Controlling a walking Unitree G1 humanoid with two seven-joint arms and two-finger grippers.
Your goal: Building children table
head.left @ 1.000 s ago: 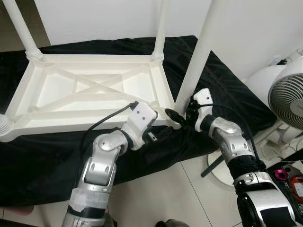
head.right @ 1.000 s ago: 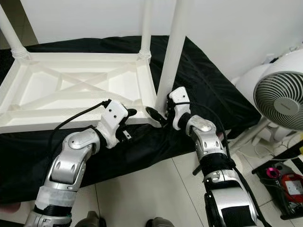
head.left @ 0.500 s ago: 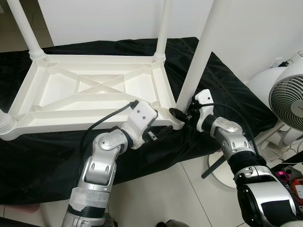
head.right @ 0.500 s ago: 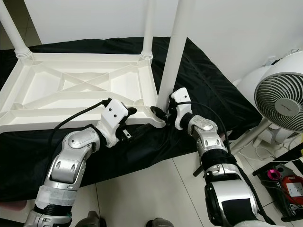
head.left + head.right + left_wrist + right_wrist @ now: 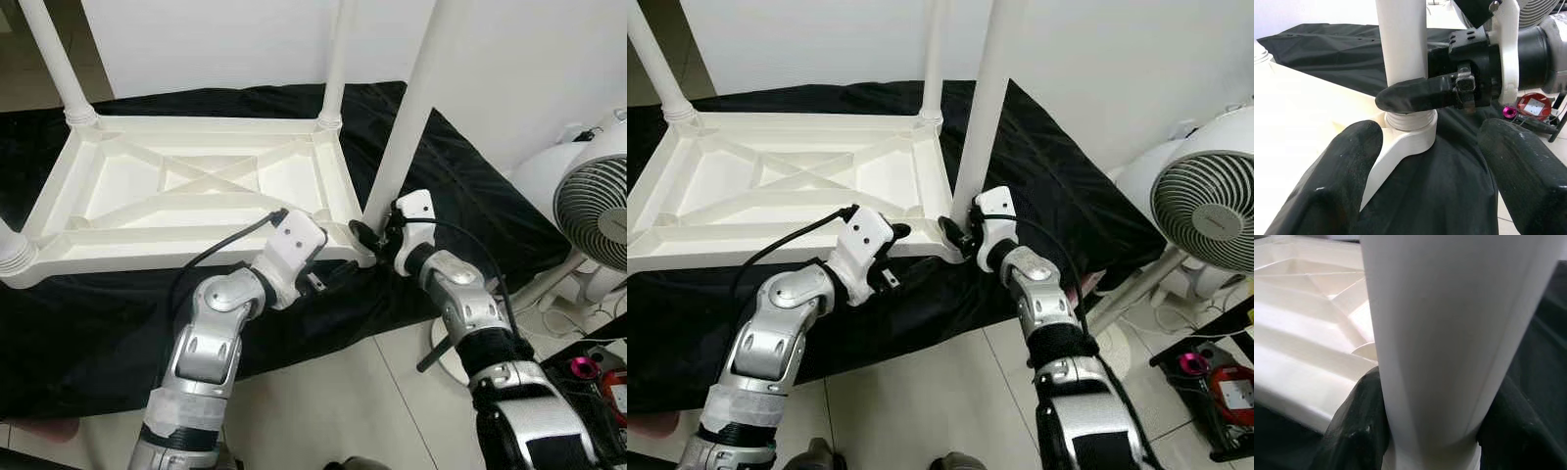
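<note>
Big white wall [image 5: 245, 39] across the back from 10 to 2 o'clock, pale tiled floor [image 5: 333, 401] underneath. A black sheet [image 5: 88, 323] is spread over a raised work table and takes up the whole middle of the head views.

On the sheet sits the white plastic table top [image 5: 176, 186], flipped upside down so you see the cross ribs on its underside. Legs stick up from its corners: one at 11 o'clock, one at 12, a stub at the 9 o'clock edge. The nearest table leg [image 5: 407, 117] stands upright in the near right corner socket, around 1 o'clock from centre.

Off at 3 o'clock there's a white fan [image 5: 593, 196], with a pink thing and some clutter on the floor at 4 o'clock, too small to make out.

The right gripper [image 5: 370, 235] is clamped around the base of that table leg, just above the socket thread. The left gripper [image 5: 1425, 171] sits just beside the same corner with its fingers [image 5: 1332, 181] spread wide, one over the table edge, holding nothing. A black cable [image 5: 220, 250] loops over the left wrist.
</note>
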